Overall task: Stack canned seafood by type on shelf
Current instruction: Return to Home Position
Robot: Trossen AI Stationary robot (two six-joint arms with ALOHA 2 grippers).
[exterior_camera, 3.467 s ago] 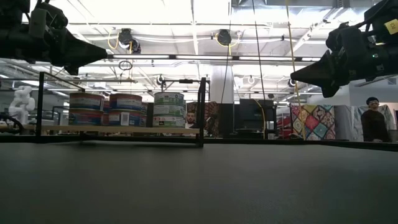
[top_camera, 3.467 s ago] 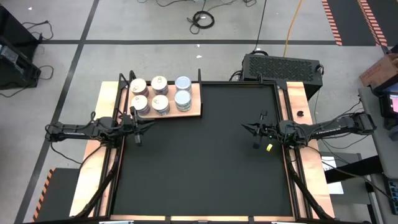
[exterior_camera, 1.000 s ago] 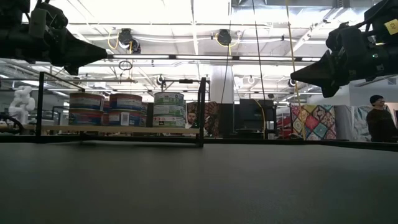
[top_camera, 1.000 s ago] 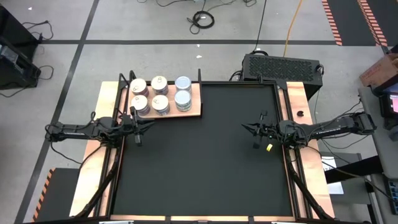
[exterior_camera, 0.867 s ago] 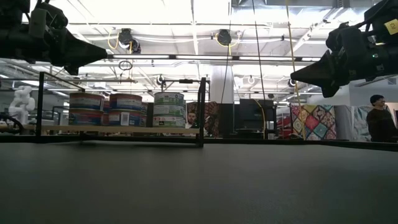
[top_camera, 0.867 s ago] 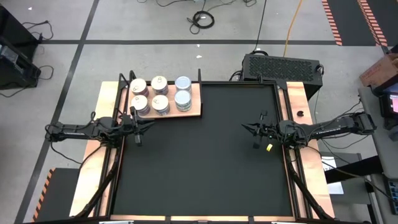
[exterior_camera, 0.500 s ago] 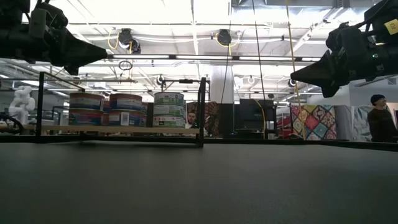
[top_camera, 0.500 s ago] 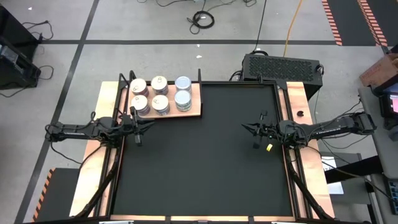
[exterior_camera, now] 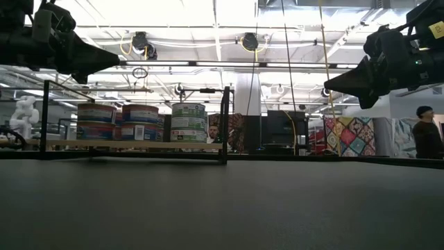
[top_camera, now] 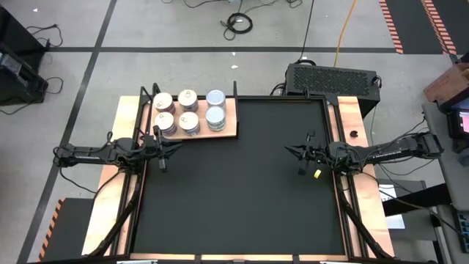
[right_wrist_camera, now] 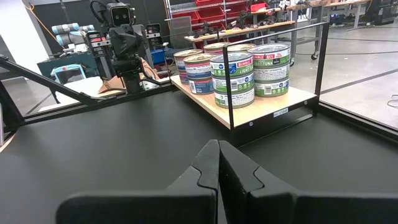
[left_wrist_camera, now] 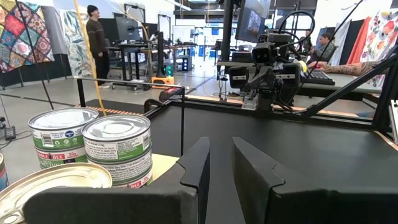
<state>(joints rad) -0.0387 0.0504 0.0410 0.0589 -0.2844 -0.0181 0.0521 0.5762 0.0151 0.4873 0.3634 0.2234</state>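
The shelf [top_camera: 229, 126], a small wooden board, lies at the table's far left corner. On it stand the tins [top_camera: 189, 111] in several stacks of two: gold pull-tab tops with red-blue labels [right_wrist_camera: 199, 67], and pale tops with green labels [right_wrist_camera: 232, 79] on the side toward the table's middle. My left gripper [top_camera: 174, 146] hovers just near of the shelf, pointing right, its fingers [left_wrist_camera: 200, 163] a narrow gap apart, tins [left_wrist_camera: 118, 148] beside it. My right gripper [top_camera: 289, 149] hovers at the table's right, pointing left, shut [right_wrist_camera: 218, 155]. Both hang well above the mat in the low view.
Thin black posts and rails [right_wrist_camera: 320, 59] frame the shelf. A small yellow object [top_camera: 316, 174] sits by the right arm. A grey vented box [top_camera: 333, 78] stands beyond the far edge. The black mat [top_camera: 234, 198] spreads between the arms. People [exterior_camera: 424, 132] stand in the room behind.
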